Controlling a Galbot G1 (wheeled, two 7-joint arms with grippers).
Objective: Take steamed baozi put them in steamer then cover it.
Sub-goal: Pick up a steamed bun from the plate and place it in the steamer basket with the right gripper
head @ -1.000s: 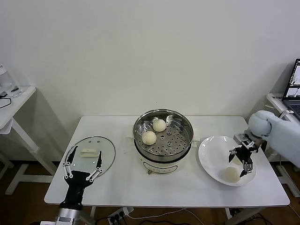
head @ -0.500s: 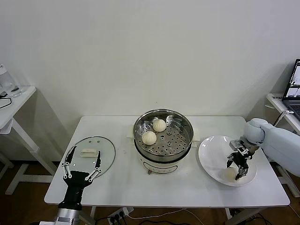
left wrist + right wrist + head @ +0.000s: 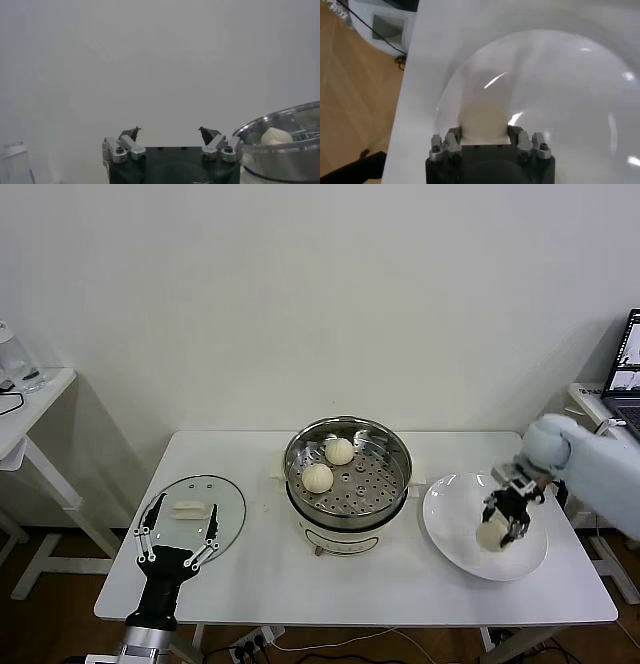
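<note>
The right gripper (image 3: 497, 527) is clamped on a baozi (image 3: 490, 535), holding it just above the plate (image 3: 450, 529); in the right wrist view the bun (image 3: 483, 120) sits squarely between the jaws with the plate's white bowl (image 3: 560, 90) beneath it. The steamer (image 3: 347, 469) lies well off to this gripper's left, across a bare strip of table (image 3: 270, 579), with two buns (image 3: 318, 477) already on its perforated floor near the far-left side of the pot.

The step in hand looks like the carry to the pot. To do it well, I would lift straight up first so the soft dough clears the plate rim, then travel across high enough to pass over the steamer's wall, which stands taller than the plate. The free floor is on the side of the pot nearest this gripper and toward the front; lowering there keeps the fingers clear of the two buns already placed. The grip should stay gentle, since dough dents easily, and release should come only once the bun rests on the floor.

The left gripper (image 3: 178, 534) waits with its fingers spread wide over the near edge of the cover (image 3: 192, 514), which lies flat on the table.
</note>
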